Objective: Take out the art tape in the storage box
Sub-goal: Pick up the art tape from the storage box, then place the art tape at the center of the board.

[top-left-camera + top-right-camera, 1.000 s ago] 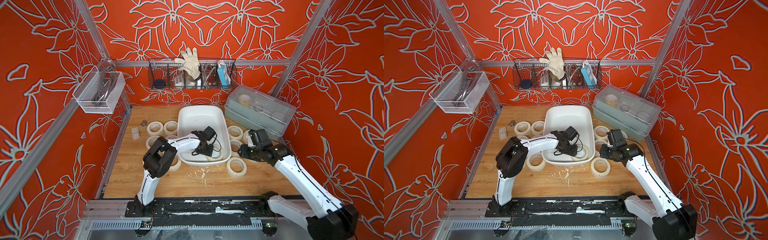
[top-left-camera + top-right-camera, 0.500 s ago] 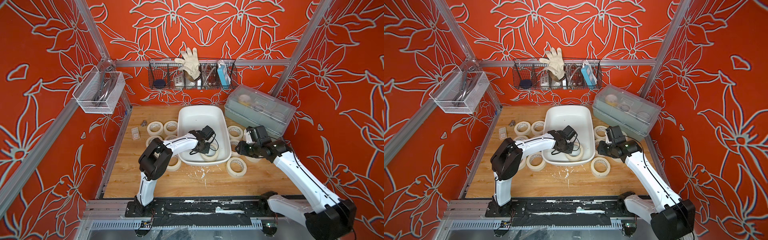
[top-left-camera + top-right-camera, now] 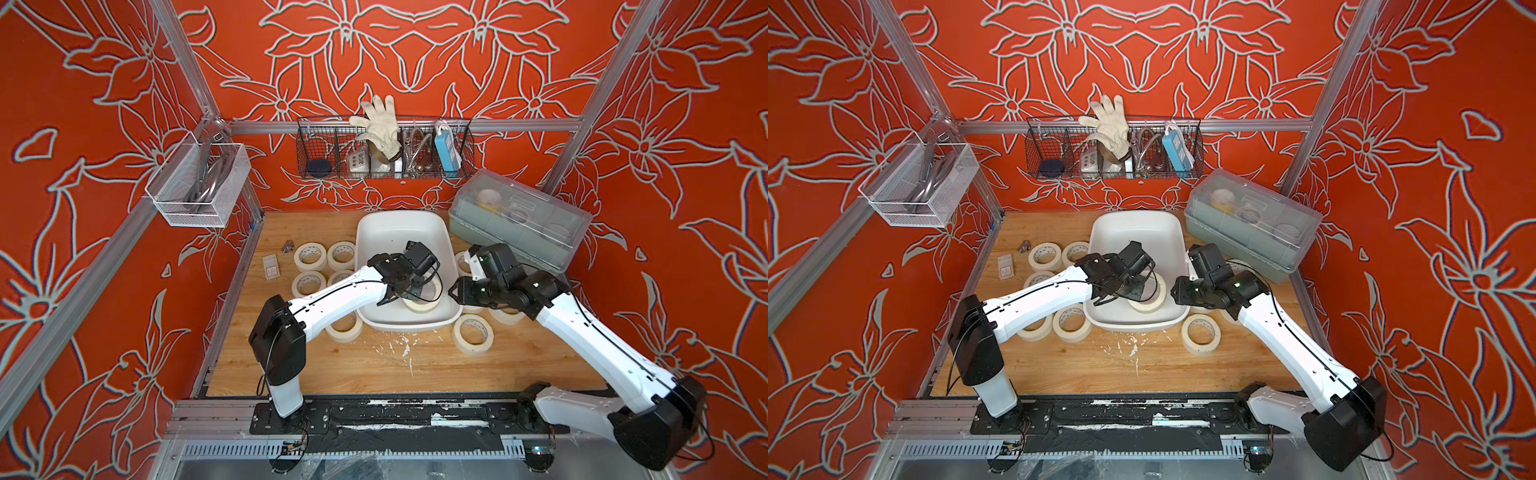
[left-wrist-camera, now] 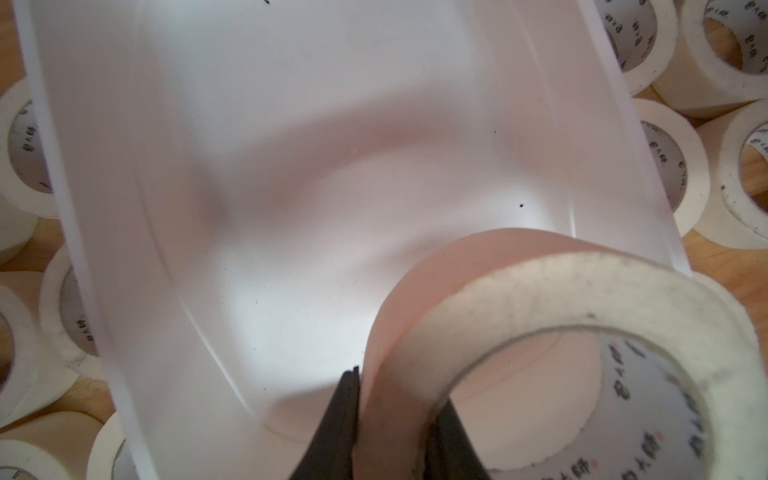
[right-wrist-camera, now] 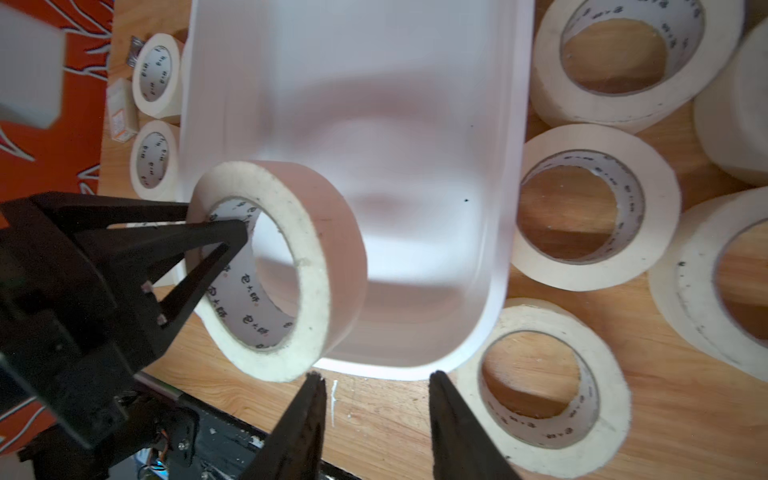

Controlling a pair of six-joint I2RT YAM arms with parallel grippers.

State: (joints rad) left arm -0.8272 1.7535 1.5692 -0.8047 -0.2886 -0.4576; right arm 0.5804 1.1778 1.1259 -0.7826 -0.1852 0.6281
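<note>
In both top views the white storage box (image 3: 400,217) (image 3: 1135,217) sits mid-table. Above its near end, my left gripper (image 3: 411,286) (image 3: 1133,286) (image 4: 395,399) is shut on the wall of one cream art tape roll (image 3: 424,300) (image 3: 1149,300) (image 4: 582,299) (image 5: 307,257); one finger is inside the core, the other outside. The roll is lifted clear, in the air above the tub. My right gripper (image 3: 455,291) (image 3: 1177,291) (image 5: 376,376) hangs open and empty at the tub's near right corner (image 5: 478,345). Several more rolls (image 3: 473,334) (image 5: 582,208) lie on the table around the tub.
A grey-green box with a clear lid (image 3: 519,220) stands at the back right. A black wire basket (image 3: 386,153) hangs on the back wall and a white mesh basket (image 3: 199,187) on the left wall. A small card (image 3: 271,266) lies left of the rolls.
The left jaws have closed on the roll in the tub and lifted it clear. The right gripper has moved left to the tub's corner and its jaws stand as wide as before.
</note>
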